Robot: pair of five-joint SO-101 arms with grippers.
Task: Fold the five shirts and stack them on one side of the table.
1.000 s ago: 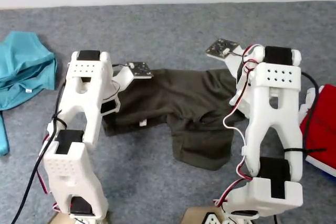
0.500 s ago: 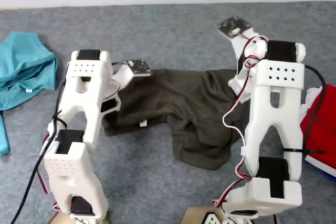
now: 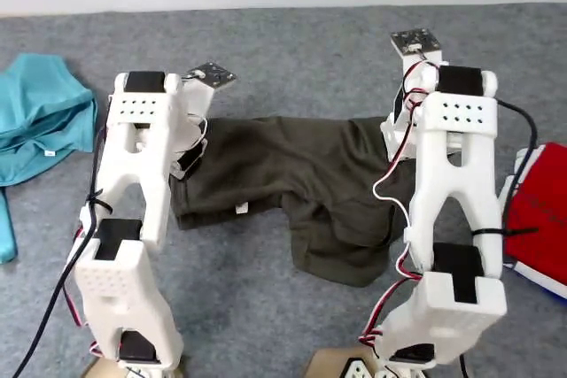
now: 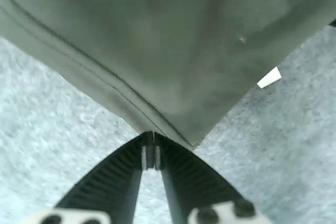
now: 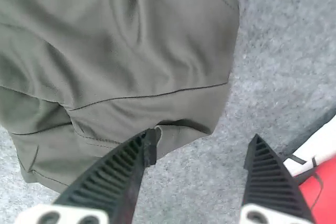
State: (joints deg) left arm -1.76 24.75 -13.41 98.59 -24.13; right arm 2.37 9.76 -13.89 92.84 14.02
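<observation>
**Olive shirt fold: get both corners held before anything is lifted**

The crumpled olive-green cotton shirt [image 3: 292, 174] is lying mid-table on the grey carpeted table [image 3: 292, 50], right between the two arms. It's nowhere near flat, and one part is bunched up toward the near edge. A rumpled teal shirt [image 3: 40, 112] is parked out on the left arm's side and a red shirt [image 3: 540, 210] on the right arm's side. Going by that, not much stacking looks done.

The left gripper [image 4: 149, 142] is closed up tight, with its tips meeting right at a hemmed corner of the olive cloth. Whether any fabric is actually caught there can't be told. The right gripper [image 5: 203, 137] is spread wide just above the shirt's other hemmed edge, and nothing is held between its jaws.

The step in hand, at a guess, is getting the shirt held at two points so it can be spread out. To do that well, the right jaws should be brought down over the hem itself, not the loose fold next to it. Both holds should be checked before lifting. The cloth should then be drawn apart evenly, so it gets laid flat rather than dragged.
</observation>
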